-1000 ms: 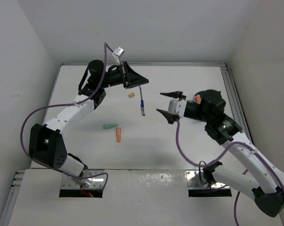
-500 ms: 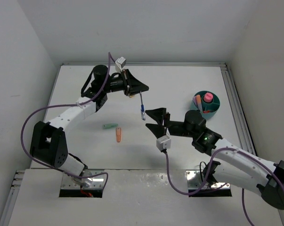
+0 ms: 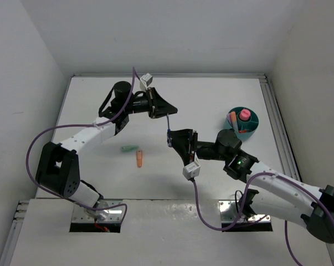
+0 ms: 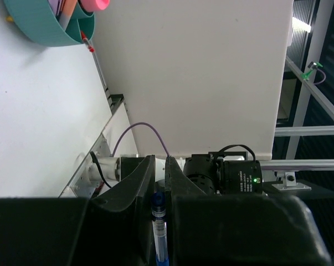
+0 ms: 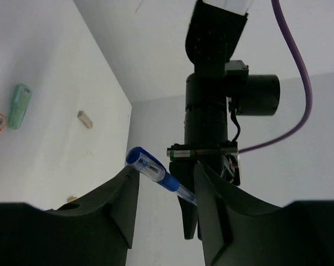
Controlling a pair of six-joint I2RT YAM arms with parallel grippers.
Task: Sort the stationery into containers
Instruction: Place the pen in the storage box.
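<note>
- Top view: the dark-blue pen [image 3: 168, 125] is off the tabletop [image 3: 211, 94], hanging between the two arms at mid-table. The left fingers [image 3: 164, 106] are clenched on its upper end. The right fingers [image 3: 180, 136] flank its lower end. The teal cup [image 3: 250, 131] stands well apart to the right with several items in it. A mint-green stub [image 3: 130, 148] and an orange stub [image 3: 139, 159] lie on the tabletop on the left arm's side.
- Left wrist view: the barrel is pinched between the left fingers and runs lengthwise along them, its dark end pointing out toward the tips. The grip looks firm.
- Right wrist view: the free end of the pen crosses on a slant between the right fingers. They stand apart, with a clear gap on at least one side, so no clamp is evident.
- Handling, as judged: the pen is light, rigid and smooth plastic, not fragile. A round barrel tends to roll or swivel in a two-point pinch, and the slant adds to that risk.
- Hold point, as judged: grip square across the barrel, back from the very end, and secure that grip before the left fingers let go.
</note>
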